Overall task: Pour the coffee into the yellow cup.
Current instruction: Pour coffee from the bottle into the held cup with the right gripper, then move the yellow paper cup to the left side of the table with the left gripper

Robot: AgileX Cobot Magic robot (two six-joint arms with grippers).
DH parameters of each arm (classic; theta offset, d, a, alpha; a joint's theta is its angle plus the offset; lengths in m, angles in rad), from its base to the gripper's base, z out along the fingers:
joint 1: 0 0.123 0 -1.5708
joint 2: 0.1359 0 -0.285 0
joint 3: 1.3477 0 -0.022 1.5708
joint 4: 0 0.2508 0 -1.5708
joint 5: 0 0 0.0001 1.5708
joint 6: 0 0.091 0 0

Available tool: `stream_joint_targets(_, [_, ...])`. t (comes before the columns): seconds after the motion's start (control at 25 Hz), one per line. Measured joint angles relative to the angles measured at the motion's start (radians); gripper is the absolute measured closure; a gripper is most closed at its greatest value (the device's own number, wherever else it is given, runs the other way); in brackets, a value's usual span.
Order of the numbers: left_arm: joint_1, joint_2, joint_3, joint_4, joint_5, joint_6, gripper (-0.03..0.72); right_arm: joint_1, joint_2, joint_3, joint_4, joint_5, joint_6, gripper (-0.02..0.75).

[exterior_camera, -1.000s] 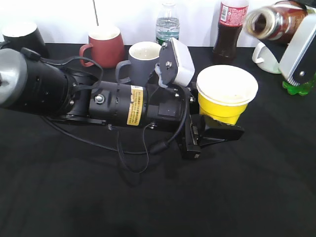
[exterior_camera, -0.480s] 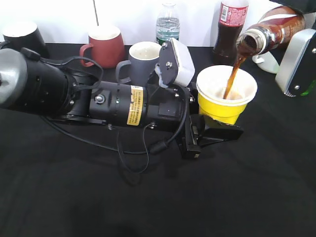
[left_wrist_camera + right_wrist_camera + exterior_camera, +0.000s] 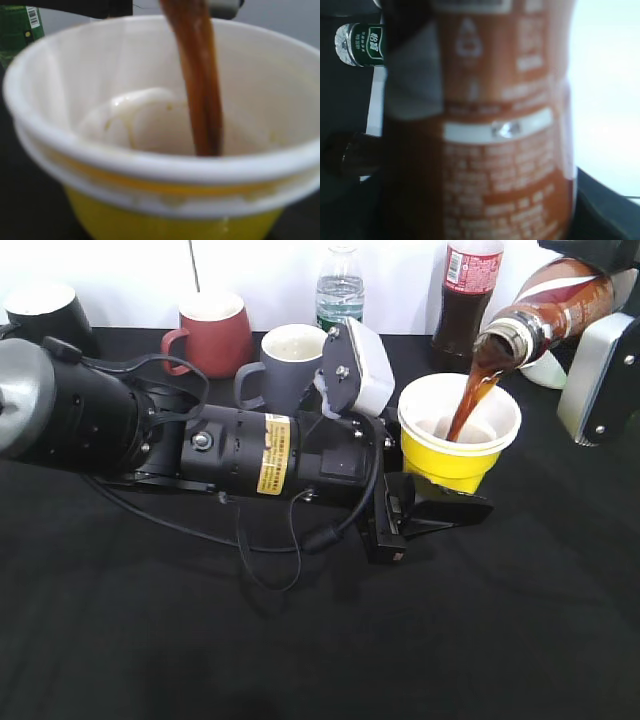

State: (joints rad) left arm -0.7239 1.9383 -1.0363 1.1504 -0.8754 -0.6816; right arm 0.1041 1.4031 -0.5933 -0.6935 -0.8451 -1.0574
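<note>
The yellow cup, white inside, is held above the black table with my left gripper shut around its base. It fills the left wrist view. My right gripper is shut on the coffee bottle, which is tilted mouth-down above the cup's right side. A brown stream of coffee runs from the mouth into the cup and goes down inside behind the near rim. The bottle's orange label fills the right wrist view. The fingers of both grippers are mostly hidden.
Behind the left arm stand a grey mug, a red-brown mug and a black mug. A water bottle and a cola bottle stand at the back. A green bottle is beyond the cup.
The coffee bottle tipped further down over the cup. The stream had already begun and now runs thicker. The left arm and the cup have not moved.
</note>
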Motion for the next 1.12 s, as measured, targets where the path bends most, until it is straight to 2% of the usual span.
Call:
stream_joint_targets(0.76, [0.000, 0.000, 0.000, 0.043, 0.000, 0.000, 0.246, 0.000, 0.000, 0.000, 0.034, -0.006, -0.108, 0.210])
stream_joint_targets(0.84, [0.000, 0.000, 0.000, -0.026, 0.000, 0.000, 0.246, 0.000, 0.000, 0.000, 0.009, -0.006, 0.001, 0.210])
stream_joint_targets(0.92, [0.000, 0.000, 0.000, -0.076, -0.002, 0.000, 0.246, 0.000, 0.000, 0.000, -0.053, -0.006, 0.208, 0.210])
stream_joint_targets(1.04, [0.000, 0.000, 0.000, -0.081, -0.031, 0.000, 0.246, 0.000, 0.000, 0.000, -0.061, -0.006, 0.644, 0.210])
stream_joint_targets(1.12, [0.000, 0.000, 0.000, -0.094, -0.037, 0.000, 0.246, 0.000, 0.000, 0.000, -0.061, -0.006, 1.012, 0.210])
